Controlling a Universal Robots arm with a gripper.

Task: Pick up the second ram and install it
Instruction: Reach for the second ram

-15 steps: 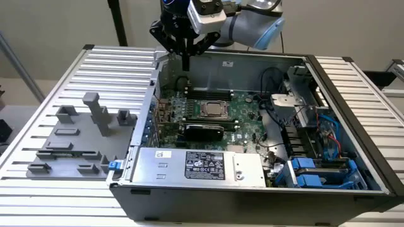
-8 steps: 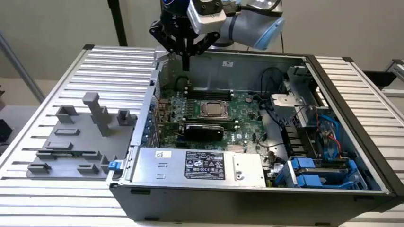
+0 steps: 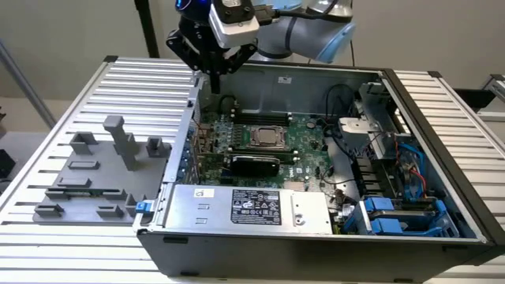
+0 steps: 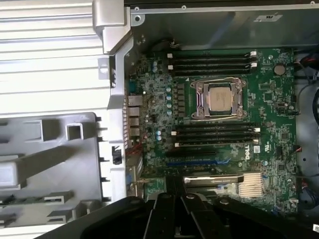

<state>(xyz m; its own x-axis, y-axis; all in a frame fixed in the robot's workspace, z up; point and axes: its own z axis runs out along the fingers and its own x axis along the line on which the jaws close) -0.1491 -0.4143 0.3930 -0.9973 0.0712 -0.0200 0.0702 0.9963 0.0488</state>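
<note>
My gripper (image 3: 214, 87) hangs above the left wall of the open computer case (image 3: 410, 94), fingers pointing down and pressed close together with nothing seen between them. In the wrist view the gripper (image 4: 176, 193) sits over the motherboard's near edge. The green motherboard (image 4: 269, 99) has a square silver CPU (image 4: 219, 97), with black memory slots (image 4: 212, 62) on one side and more slots (image 4: 217, 134) on the other. A thin dark-green strip, apparently the second ram (image 4: 30, 200), lies in a slot of the grey fixture (image 3: 87, 177) outside the case.
The case stands on a white slatted table (image 3: 142, 77). Inside are a silver power supply (image 3: 245, 207), a black card (image 3: 252, 163), blue drive bays (image 3: 394, 216) and loose cables (image 3: 339, 94). Upright pegs (image 3: 118, 139) rise from the fixture.
</note>
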